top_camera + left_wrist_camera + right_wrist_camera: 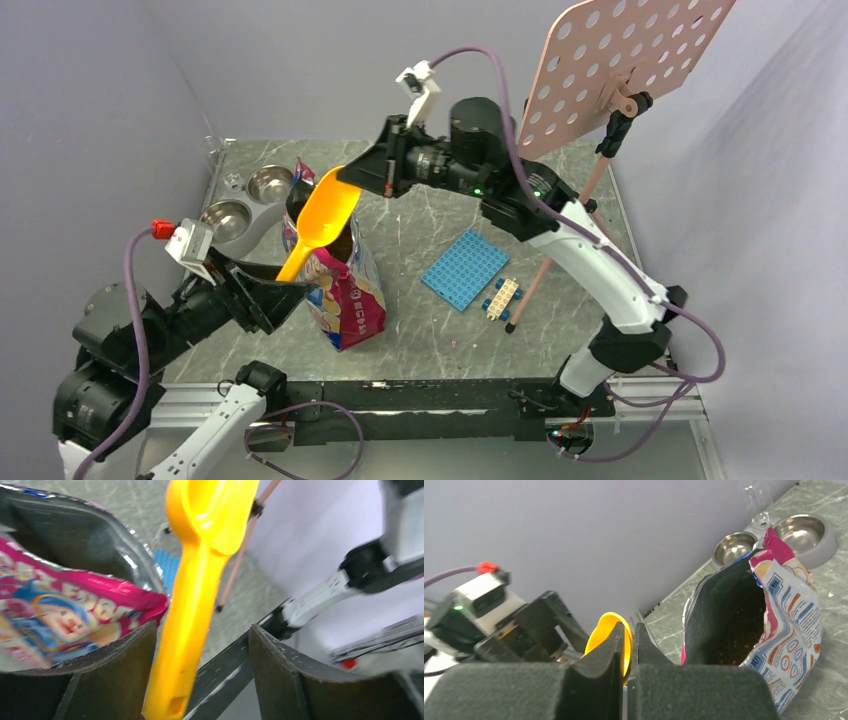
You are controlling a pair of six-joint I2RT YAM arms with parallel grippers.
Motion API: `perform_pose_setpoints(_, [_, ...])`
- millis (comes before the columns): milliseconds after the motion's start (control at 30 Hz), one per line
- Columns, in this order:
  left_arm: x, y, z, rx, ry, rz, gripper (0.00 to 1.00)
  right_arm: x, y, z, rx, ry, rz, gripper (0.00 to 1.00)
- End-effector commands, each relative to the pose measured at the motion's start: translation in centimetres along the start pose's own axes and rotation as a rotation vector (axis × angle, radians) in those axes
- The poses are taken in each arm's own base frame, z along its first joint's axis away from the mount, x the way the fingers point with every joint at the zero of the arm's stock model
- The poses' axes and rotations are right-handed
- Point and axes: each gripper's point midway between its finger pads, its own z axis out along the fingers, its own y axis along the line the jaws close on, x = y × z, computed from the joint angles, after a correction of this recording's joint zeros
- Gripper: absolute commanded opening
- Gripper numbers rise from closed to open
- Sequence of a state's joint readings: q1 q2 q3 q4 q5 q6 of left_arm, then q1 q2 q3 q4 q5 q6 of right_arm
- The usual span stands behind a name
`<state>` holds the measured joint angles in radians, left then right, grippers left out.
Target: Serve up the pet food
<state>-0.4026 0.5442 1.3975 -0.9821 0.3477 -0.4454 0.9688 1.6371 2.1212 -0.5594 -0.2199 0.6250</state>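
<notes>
Even, diffuse overhead light; shadows soft. Left wrist view blurred: scoop (192, 605) between the left fingers (115, 680) and pouch (75, 610) beside them smear. Bowls (804, 532) beyond the right fingers (599, 680) glint.

In view are one orange-yellow plastic scoop (322, 222), one glossy pink pouch (352, 302) of dark-brown kibble pellets (744, 630), two steel bowls (268, 184), one blue studded plate (465, 270) and one perforated pink board (620, 60).

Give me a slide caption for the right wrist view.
Right end effector shut on the scoop, beside the open pouch of kibble, bowls behind.
</notes>
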Motion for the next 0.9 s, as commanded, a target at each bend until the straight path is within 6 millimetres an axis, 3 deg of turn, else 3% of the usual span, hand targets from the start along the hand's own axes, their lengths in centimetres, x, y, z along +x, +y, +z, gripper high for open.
perform_pose_setpoints(0, [-4.3,-2.9,1.1,0.163,-0.232,-0.253,0.69,-4.4,4.7,-4.6,-0.221,-0.138,0.013,0.00])
perform_pose_setpoints(100, [-5.6,-3.1,0.6,0.214,-0.351,-0.293,0.68,-4.8,4.4,-5.5,-0.224,-0.151,0.041,0.00])
perform_pose_setpoints(233, [-4.8,-4.3,1.5,0.299,-0.290,-0.325,0.66,-4.9,4.5,-5.8,-0.250,-0.166,0.079,0.00])
perform_pose_setpoints(367, [-5.9,-5.3,0.8,0.372,-0.358,-0.329,0.55,-4.4,4.2,-5.2,-0.260,-0.148,0.098,0.00])
perform_pose_setpoints(500, [-7.4,-5.7,-0.9,0.418,-0.480,-0.322,0.66,-4.1,3.4,-5.1,-0.235,-0.158,0.113,0.00])
perform_pose_setpoints(667, [-6.7,-5.8,-0.9,0.364,-0.400,-0.274,0.77,-4.0,3.0,-5.2,-0.224,-0.125,0.103,0.00])
perform_pose_setpoints(767, [-6.4,-5.3,-1.1,0.296,-0.361,-0.248,0.75,-4.1,2.5,-5.6,-0.207,-0.116,0.086,0.00])
perform_pose_setpoints(867, [-6.2,-5.3,-0.8,0.295,-0.337,-0.240,0.68,-4.0,2.6,-5.9,-0.220,-0.118,0.094,0.00])
